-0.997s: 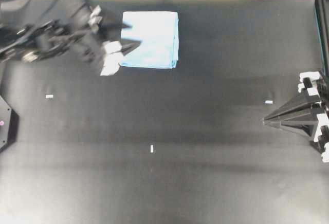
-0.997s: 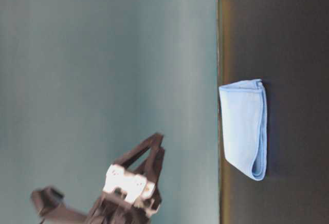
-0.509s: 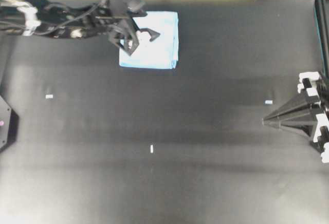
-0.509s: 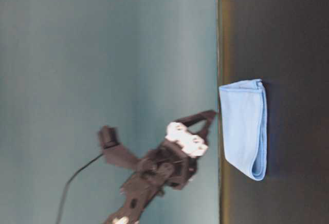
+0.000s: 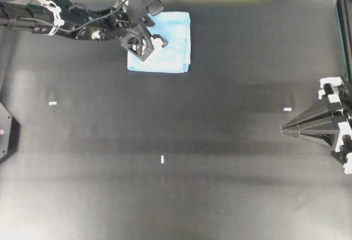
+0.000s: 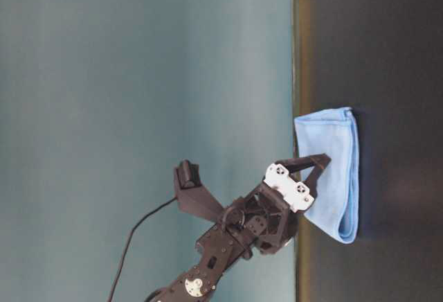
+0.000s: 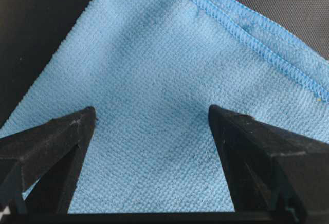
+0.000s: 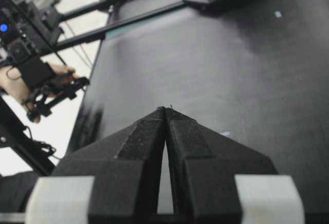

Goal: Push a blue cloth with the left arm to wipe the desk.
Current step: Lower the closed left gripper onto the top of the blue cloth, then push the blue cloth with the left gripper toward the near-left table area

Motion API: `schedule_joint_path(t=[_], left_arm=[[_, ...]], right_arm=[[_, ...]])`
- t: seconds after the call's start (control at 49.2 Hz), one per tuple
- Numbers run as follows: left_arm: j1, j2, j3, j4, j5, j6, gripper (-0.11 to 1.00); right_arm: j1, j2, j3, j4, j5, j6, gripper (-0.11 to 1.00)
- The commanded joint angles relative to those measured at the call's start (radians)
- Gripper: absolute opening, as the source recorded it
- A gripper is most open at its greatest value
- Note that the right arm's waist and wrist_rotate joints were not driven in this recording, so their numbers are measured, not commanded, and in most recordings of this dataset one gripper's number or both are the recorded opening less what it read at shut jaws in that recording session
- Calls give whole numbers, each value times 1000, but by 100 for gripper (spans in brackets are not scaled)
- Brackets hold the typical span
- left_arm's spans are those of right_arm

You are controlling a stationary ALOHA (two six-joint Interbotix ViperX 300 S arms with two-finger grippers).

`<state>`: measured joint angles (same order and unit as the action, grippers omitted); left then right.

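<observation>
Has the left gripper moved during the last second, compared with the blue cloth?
Yes. In the overhead view the left gripper has gone rightward from beside the blue cloth's left edge to over it; the cloth itself has kept its place.

Soft, even light falls on the matte black worktop (image 5: 220,141), leaving broad paler bands across it in the overhead view and a hazy bright patch at its lower left corner. The blue cloth (image 5: 165,47) is nearly washed out to white there. In the right wrist view, glare whitens the area beyond the worktop's left edge, and the right pincer (image 8: 165,112) is blurred close up.
</observation>
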<state>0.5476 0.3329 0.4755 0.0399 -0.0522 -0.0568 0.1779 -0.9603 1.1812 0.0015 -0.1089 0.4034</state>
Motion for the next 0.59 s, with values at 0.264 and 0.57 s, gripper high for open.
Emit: schedule_joint_path(t=[0.264,0.57], left_arm=[[0,-8,43,3,-11,-167,87],[-12,-12,77,3,-23,-172,87]], right_arm=[[0,3,-11,2,-2,2,1],[0,2,-11,0,-2,0,1]])
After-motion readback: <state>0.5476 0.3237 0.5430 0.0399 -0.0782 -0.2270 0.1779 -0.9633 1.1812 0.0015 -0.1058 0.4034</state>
